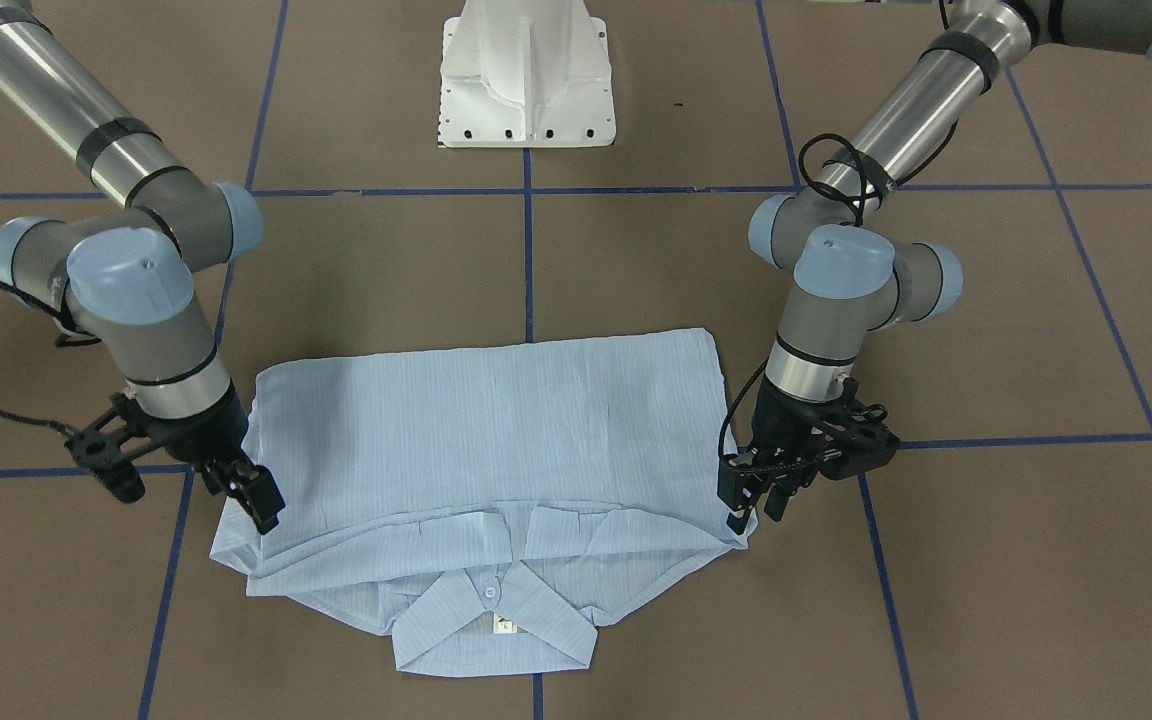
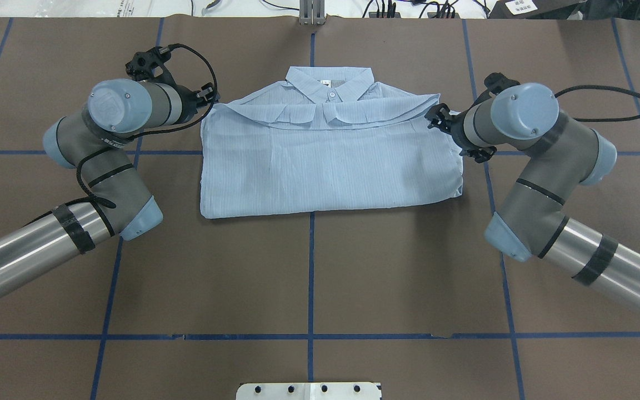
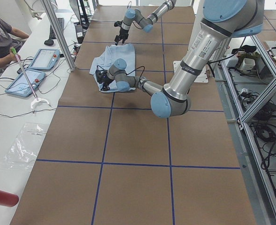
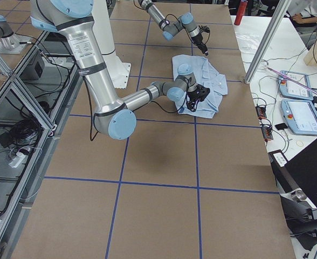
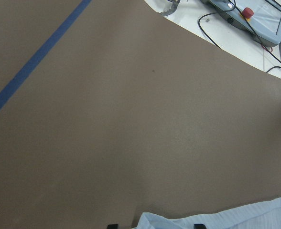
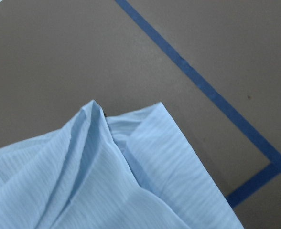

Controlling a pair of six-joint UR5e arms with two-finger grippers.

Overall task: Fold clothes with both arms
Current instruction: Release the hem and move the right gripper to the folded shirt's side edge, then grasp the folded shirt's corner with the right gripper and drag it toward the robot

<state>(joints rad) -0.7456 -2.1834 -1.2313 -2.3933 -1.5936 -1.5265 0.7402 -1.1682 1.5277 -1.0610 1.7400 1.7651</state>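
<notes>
Now, working inward toward the collar (image 2: 331,83) from the side farthest from it. Finds first the folded edge of the shirt (image 2: 325,166), flat on the tabletop (image 2: 409,278), well short of the collar, with the long axis set crosswise, corner to corner. Reaches next the left claw (image 1: 754,512) at the shoulder corner to the collar's left, spread apart astride the cloth's edge. Reaches the right claw (image 1: 256,500) at the matching corner to the collar's right, equally near; parted, not pinching. Judging so, calls for both claws together, each nearest its own corner, cloth lying inward between them.
</notes>
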